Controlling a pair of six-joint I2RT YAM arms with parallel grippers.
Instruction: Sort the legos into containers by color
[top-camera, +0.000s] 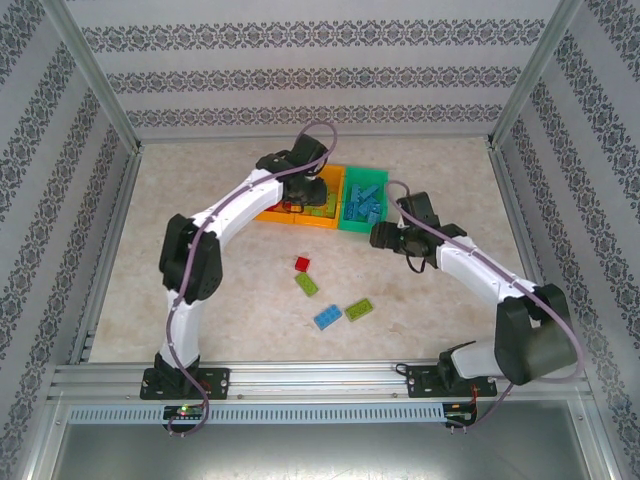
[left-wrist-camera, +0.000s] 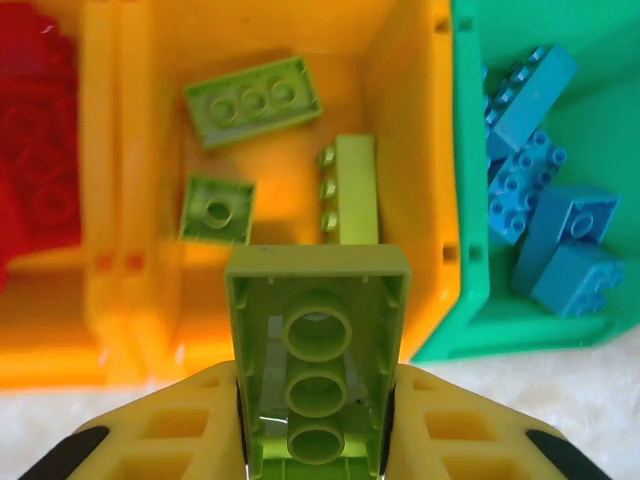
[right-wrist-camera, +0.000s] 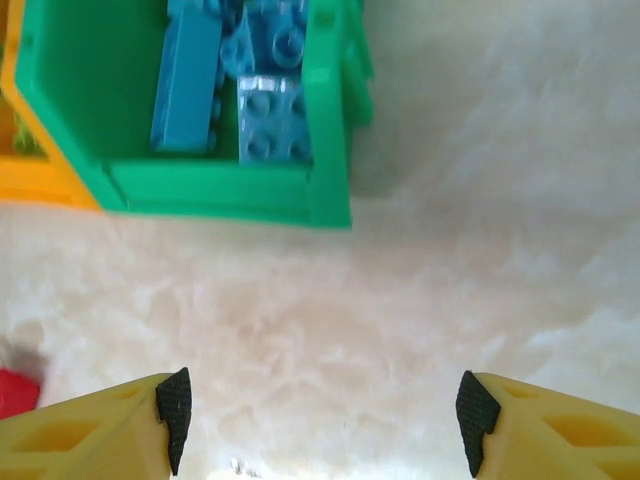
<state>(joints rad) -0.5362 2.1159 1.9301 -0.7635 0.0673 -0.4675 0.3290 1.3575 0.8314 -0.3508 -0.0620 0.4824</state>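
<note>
A lime brick is being pinched by the left pincer over the orange bin of matching limes; the right pincer is being held spread.

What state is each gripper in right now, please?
Left gripper: closed on a lime green lego.
Right gripper: open, holding nothing.
</note>
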